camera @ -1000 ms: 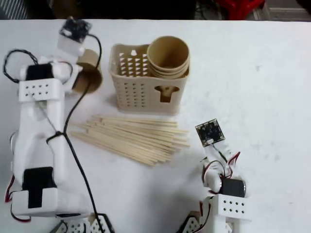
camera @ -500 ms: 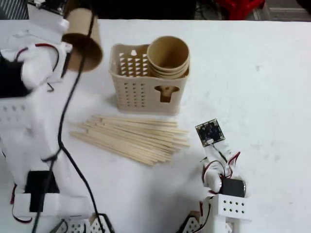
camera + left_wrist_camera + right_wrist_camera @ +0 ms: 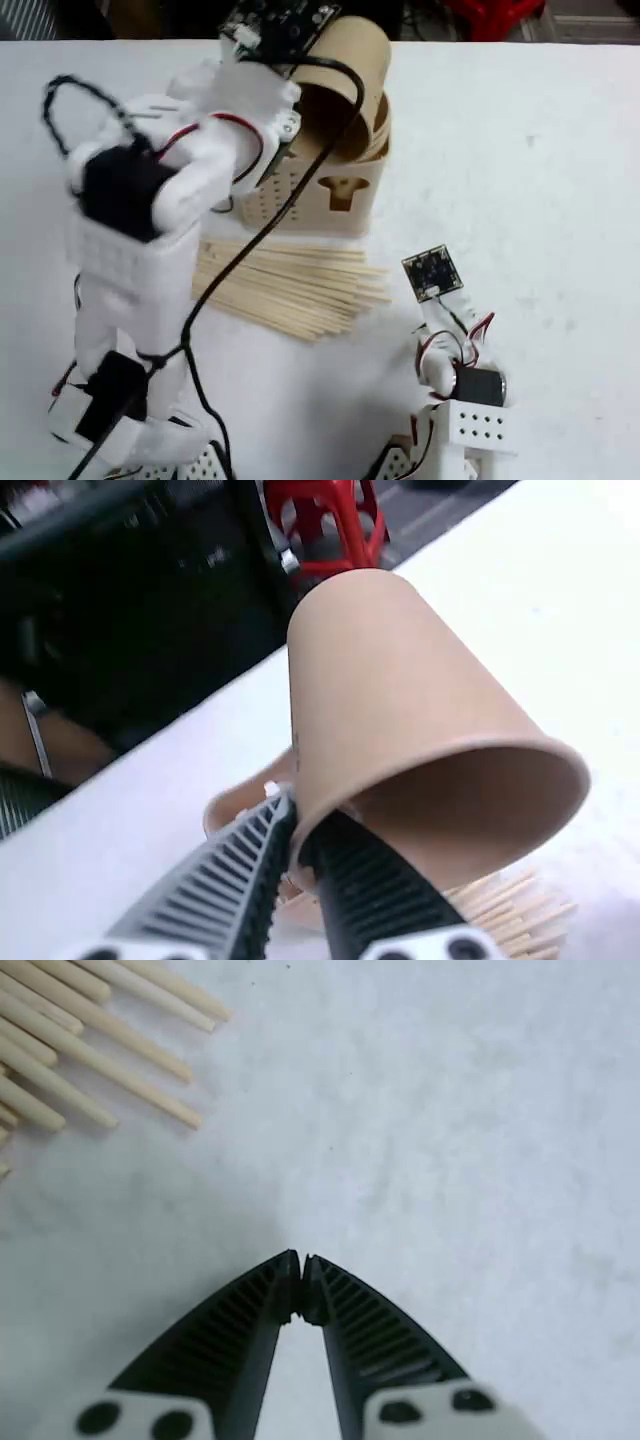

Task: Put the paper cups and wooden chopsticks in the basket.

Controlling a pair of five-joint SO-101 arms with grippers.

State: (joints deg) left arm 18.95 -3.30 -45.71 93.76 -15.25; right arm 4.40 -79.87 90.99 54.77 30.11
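Observation:
My left gripper is shut on the rim of a brown paper cup, holding it tilted in the air. From above, this cup hangs over the cream basket, right above the stack of cups inside. A pile of wooden chopsticks lies on the table in front of the basket; their tips show near my right gripper, which is shut with nothing in it, just above the table. The right arm sits at the near right.
The left arm stretches over the table's left side and covers part of the basket and chopsticks. White table surface lies open to the right. A red stool stands beyond the table's far edge.
The left arm has lifted the paper cup from the table at the basket's left and swung it right, over the basket. The right arm has not moved.

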